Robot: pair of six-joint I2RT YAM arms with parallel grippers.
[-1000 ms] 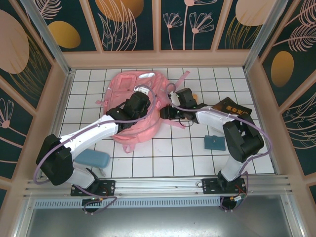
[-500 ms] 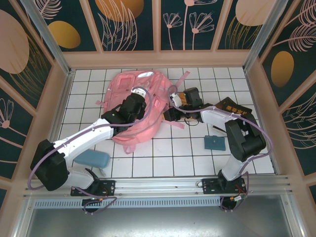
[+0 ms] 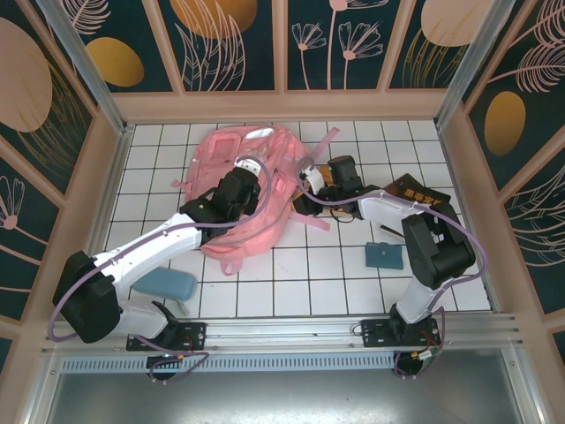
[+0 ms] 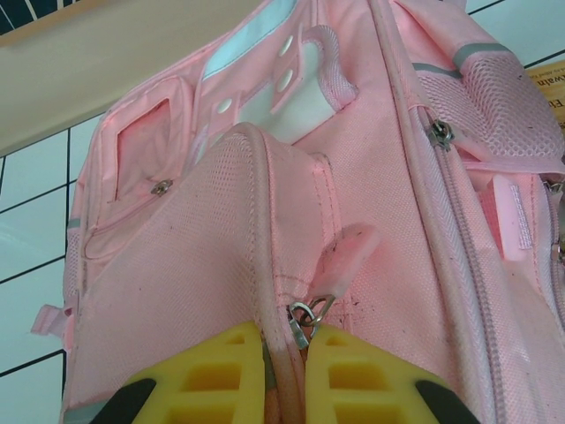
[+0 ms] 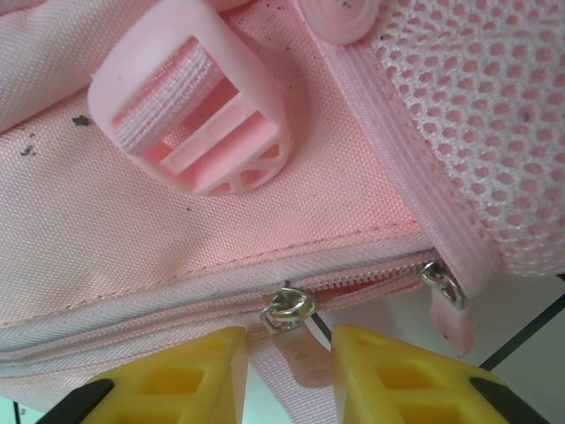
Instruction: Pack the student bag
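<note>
The student bag (image 3: 221, 150), soft pink woven fabric with mesh panels, lies flat on the white tiled table (image 3: 309, 274), toward its far middle. The left gripper (image 4: 284, 343), its arm stretched diagonally over the bag, pinches the rounded piped seam (image 4: 254, 221). The right gripper (image 5: 287, 340), at the bag's right edge, straddles a rubbery zipper pull (image 5: 296, 364); it does not clamp the pull yet. Bare tiles lie in front of the bag.

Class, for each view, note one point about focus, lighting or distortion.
Top external: even light, faint shadows, posts splay outward, bag sharp. Left wrist: weave crisp, yellow fingers slightly soft. Right wrist: extreme close-up, buckle sharp, no glare.
</note>
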